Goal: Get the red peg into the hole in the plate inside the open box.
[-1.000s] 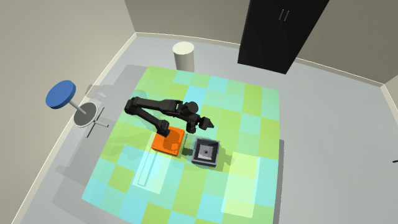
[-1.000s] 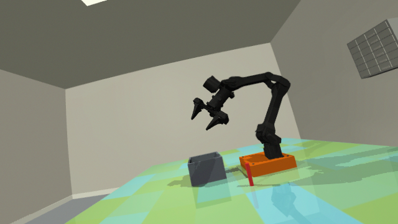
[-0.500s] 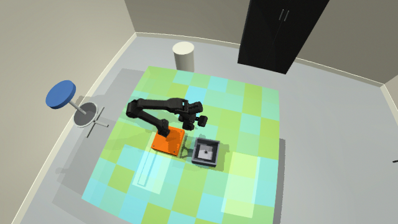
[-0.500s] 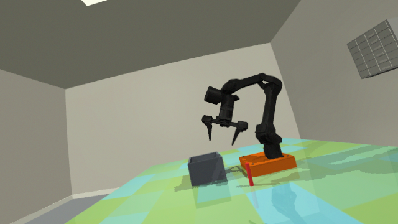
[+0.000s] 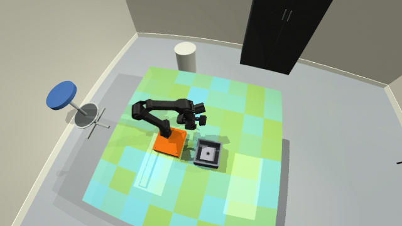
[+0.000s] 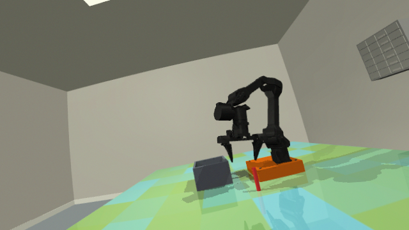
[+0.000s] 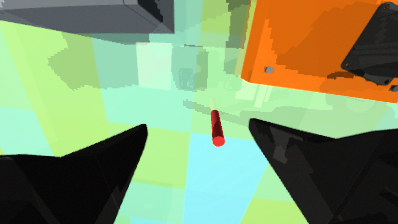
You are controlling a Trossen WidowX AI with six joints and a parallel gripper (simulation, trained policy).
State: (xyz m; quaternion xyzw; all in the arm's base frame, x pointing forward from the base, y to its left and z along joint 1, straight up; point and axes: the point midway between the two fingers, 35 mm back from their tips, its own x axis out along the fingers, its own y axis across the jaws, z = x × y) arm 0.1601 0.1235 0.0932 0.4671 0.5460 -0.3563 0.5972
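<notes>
Green-and-blue checks cover the table; from the top, the open box sits at four o'clock from the orange base. Exterior: wide-open gripper, nothing gripped! Wrist: red peg outside the box, at five o'clock.

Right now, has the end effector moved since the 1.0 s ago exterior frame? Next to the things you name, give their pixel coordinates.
Yes. In the exterior view, the end effector (image 5: pixel 197 114) (image 6: pixel 243 160) (image 7: pixel 199 126) is lower and nearer the orange base plate (image 5: pixel 176 150) (image 6: pixel 281 172) (image 7: pixel 300 75).
</notes>
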